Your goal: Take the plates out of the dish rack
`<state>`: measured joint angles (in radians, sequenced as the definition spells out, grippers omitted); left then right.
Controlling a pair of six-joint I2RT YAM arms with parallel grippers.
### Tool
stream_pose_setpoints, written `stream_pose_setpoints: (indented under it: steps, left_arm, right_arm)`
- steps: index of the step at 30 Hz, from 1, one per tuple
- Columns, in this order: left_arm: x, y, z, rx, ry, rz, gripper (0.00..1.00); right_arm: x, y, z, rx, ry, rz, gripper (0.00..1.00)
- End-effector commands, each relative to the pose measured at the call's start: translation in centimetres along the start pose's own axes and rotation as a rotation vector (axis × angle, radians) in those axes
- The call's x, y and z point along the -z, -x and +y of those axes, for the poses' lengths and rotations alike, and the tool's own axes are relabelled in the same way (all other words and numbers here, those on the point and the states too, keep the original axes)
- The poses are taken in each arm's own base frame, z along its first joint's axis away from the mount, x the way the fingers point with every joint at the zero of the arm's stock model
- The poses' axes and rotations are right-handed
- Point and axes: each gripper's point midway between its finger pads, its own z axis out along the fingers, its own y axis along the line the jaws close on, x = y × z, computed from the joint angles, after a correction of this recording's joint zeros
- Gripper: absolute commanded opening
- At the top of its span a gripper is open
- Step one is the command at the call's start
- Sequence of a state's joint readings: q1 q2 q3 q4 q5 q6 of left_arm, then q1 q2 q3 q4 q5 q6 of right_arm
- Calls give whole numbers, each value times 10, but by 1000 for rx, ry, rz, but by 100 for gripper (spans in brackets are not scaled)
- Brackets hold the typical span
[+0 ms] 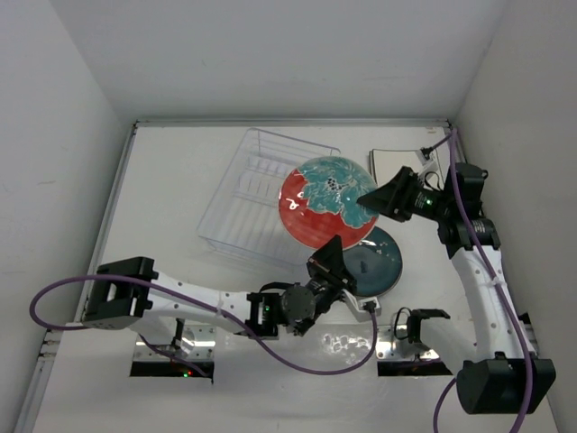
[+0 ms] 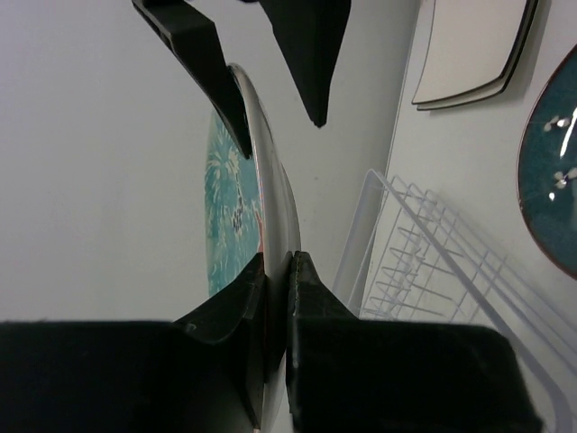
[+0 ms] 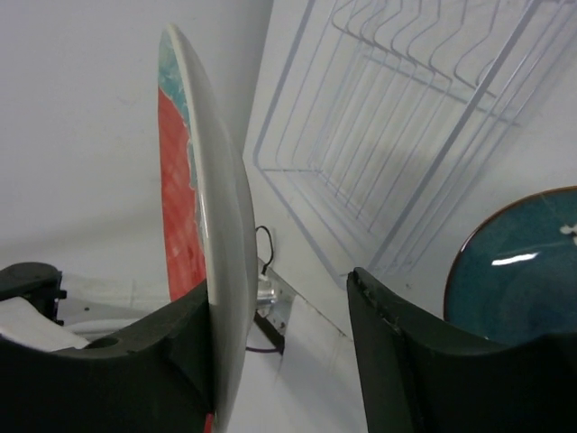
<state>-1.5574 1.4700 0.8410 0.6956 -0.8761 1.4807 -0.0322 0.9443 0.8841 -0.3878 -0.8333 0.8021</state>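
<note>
Red-and-teal plate (image 1: 320,203), glazed, stiff, slippery and likely breakable, upright in the air beside the dish rack (image 1: 242,203), near rim clenched in left pincer (image 1: 335,250), right pincer (image 1: 366,199) closing astride far rim, the sensible second hold.

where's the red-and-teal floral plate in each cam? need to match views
Top external: red-and-teal plate at centre, overlapping the dish rack on its right side.
Left wrist: edge-on at centre, teal face to the left.
Right wrist: edge-on, left of centre, red face to the left.
Shared landmark: dish rack, right, upper right.
</note>
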Motion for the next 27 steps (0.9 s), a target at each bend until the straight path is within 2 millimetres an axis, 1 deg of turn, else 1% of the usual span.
stream_pose_setpoints:
  steps: [1, 2, 3, 4, 5, 6, 7, 8, 9, 10, 11, 12, 13, 14, 15, 16, 17, 18, 19, 21, 22, 23, 24, 25, 26, 27]
  left_arm:
    - [-10, 19, 57, 124, 117, -39, 0]
    - [-13, 23, 56, 132, 109, -39, 0]
    - [-14, 23, 52, 121, 94, -37, 0]
    - [-15, 23, 49, 117, 88, -32, 0]
    - [-17, 24, 47, 119, 83, -28, 2]
    - [-17, 24, 43, 109, 69, -24, 11]
    - [-18, 23, 40, 107, 60, -15, 19]
    - [-18, 22, 37, 118, 50, -5, 38]
    - [-18, 19, 31, 95, 23, 10, 46]
    - [-18, 17, 30, 119, 13, 24, 51]
    - [-18, 15, 26, 123, -8, 38, 56]
    - [-17, 9, 13, 83, -67, 63, 63]
    - [-16, 7, 10, 98, -92, 79, 67]
    - [-11, 3, -2, 121, -167, 104, 72]
    - [-8, 1, -7, 134, -203, 119, 87]
    - [0, -8, -21, 148, -272, 159, 90]
    - [5, -13, -29, 152, -304, 184, 90]
    - [9, -19, -36, 151, -330, 212, 90]
    - [19, -32, -47, 157, -363, 271, 90]
    - [30, -45, -58, 160, -390, 321, 91]
    - [35, -49, -65, 211, -396, 348, 91]
    - [44, -58, -73, 191, -438, 380, 91]
    - [48, -62, -76, 204, -452, 399, 91]
    - [52, -66, -76, 240, -435, 428, 91]
    - [55, -73, -73, 240, -410, 457, 91]
    - [57, -86, -56, 240, -309, 504, 91]
  right_arm:
    - [-1, -2, 13, 39, 95, 15, 51]
    - [0, -2, 13, 46, 92, 12, 46]
    - [0, -2, 13, 50, 94, 14, 36]
    - [1, -1, 14, 54, 92, 9, 28]
    - [1, 0, 14, 57, 89, 6, 19]
    - [1, 2, 13, 64, 76, -1, 9]
    - [2, 4, 11, 68, 61, -9, 1]
    - [2, 8, 11, 80, 45, -21, 0]
    - [4, 12, 4, 79, 8, -38, 0]
    - [6, 14, -10, 76, -63, -54, 0]
    - [8, 17, -19, 69, -98, -65, 0]
    - [10, 18, -30, 51, -130, -78, 0]
    - [18, 27, -44, 24, -163, -117, 0]
    - [20, 24, -58, -13, -178, -123, 0]
    - [30, 33, -67, -33, -198, -176, 0]
    - [37, 37, -76, -40, -209, -218, 0]
    - [36, 36, -79, -41, -215, -217, 0]
    - [41, 38, -84, -34, -241, -237, 0]
    - [44, 38, -91, -33, -278, -251, 0]
    - [50, 35, -98, -23, -320, -260, 0]
    - [52, 33, -103, -29, -339, -262, 0]
    - [55, 32, -108, -35, -367, -271, 0]
    - [56, 30, -110, -34, -377, -272, 0]
    - [56, 26, -111, -29, -383, -266, 0]
    - [57, 24, -113, -25, -393, -261, 0]
    - [58, 15, -117, -20, -412, -231, 0]
